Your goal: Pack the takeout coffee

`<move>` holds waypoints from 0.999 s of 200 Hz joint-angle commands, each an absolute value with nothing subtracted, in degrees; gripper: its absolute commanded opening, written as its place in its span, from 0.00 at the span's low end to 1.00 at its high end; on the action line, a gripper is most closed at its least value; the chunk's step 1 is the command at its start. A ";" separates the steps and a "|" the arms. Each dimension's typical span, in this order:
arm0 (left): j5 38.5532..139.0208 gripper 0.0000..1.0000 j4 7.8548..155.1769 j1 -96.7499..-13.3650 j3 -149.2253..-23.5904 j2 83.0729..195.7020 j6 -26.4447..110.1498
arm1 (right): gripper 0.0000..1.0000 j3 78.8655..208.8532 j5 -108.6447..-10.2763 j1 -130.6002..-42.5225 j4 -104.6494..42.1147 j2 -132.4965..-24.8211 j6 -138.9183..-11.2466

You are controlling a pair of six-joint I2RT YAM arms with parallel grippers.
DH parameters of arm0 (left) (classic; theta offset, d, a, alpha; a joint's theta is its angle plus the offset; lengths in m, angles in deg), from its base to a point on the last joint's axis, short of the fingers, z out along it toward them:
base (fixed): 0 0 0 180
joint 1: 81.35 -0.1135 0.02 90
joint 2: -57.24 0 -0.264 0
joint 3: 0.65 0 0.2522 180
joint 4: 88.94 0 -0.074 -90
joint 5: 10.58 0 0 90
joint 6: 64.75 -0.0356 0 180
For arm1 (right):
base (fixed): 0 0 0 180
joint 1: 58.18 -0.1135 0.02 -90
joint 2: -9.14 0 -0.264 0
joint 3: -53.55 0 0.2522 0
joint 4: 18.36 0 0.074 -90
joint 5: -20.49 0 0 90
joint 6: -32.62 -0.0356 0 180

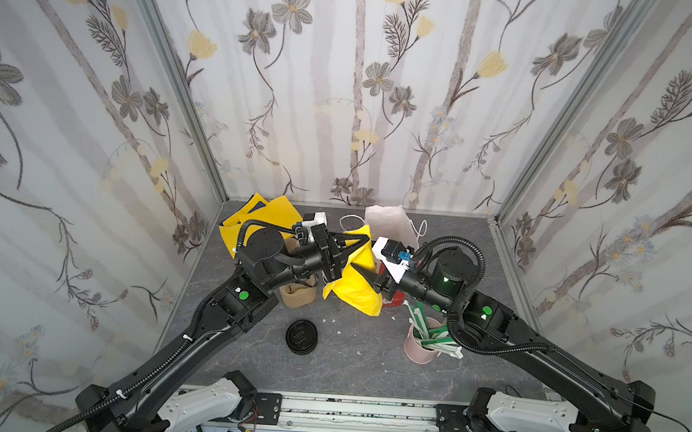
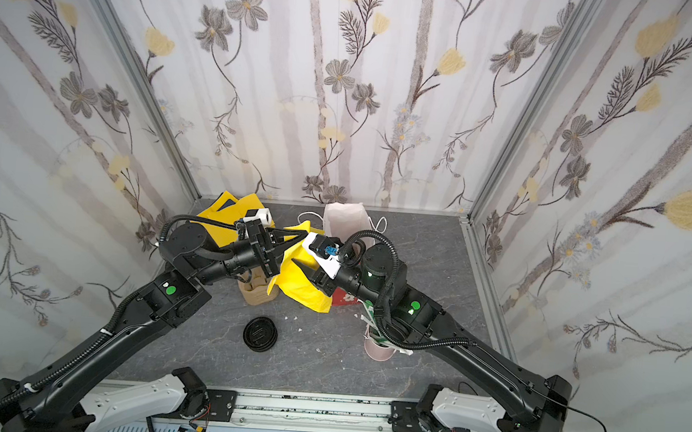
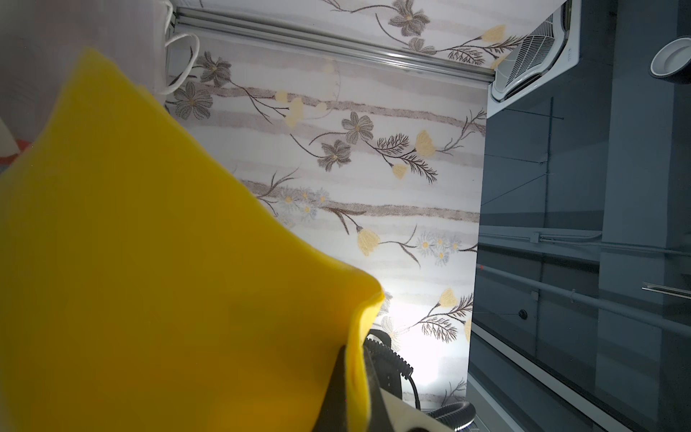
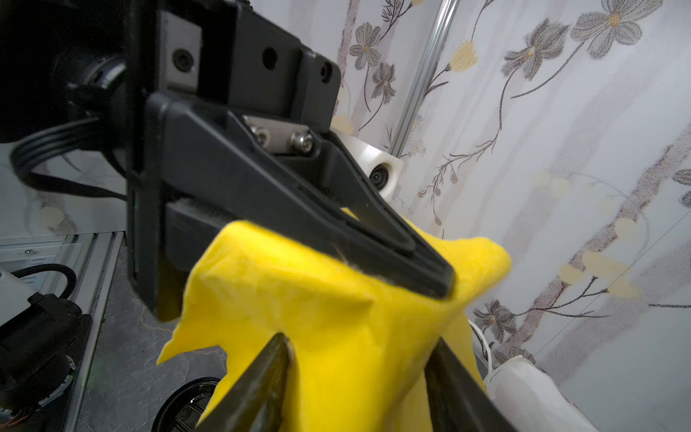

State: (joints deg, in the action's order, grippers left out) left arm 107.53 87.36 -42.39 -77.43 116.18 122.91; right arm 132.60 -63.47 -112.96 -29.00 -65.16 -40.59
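Note:
The takeout coffee is hidden in every view. A yellow felt bag [image 1: 355,295] [image 2: 305,291] hangs lifted over the middle of the table. My left gripper [image 1: 364,239] [image 2: 303,235] is shut on its upper edge; in the left wrist view the fabric [image 3: 149,262] is pinched between the jaws of the left gripper [image 3: 355,359]. My right gripper [image 1: 363,274] [image 2: 304,266] reaches in from the right. In the right wrist view the right gripper [image 4: 361,359] has its jaws apart, astride a bulge of the yellow bag [image 4: 336,299].
A brown cardboard cup carrier [image 1: 297,297] sits under the left arm. A pile of black lids [image 1: 301,337] lies in front. A pink cup of wrapped sticks [image 1: 422,349] stands at the right. More yellow bags [image 1: 260,219] and a white paper bag [image 1: 389,224] are at the back.

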 commanded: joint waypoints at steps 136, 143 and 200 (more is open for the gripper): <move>94.35 1.00 92.17 -42.01 -87.07 121.19 102.21 | 0.00 132.19 -68.40 -112.51 -33.50 -57.50 -50.32; 91.64 1.00 89.43 -42.26 -89.05 121.97 99.05 | 0.00 133.25 -71.05 -112.54 -35.68 -56.77 -52.96; 79.72 0.99 81.71 -48.47 -88.94 121.23 89.77 | 0.00 153.47 -92.60 -111.85 -58.29 -63.26 -79.49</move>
State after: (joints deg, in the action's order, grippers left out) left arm 85.20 85.02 -46.32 -89.91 121.62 95.09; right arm 147.40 -81.44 -112.20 -47.30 -59.74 -65.70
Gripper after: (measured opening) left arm 0.997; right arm 0.050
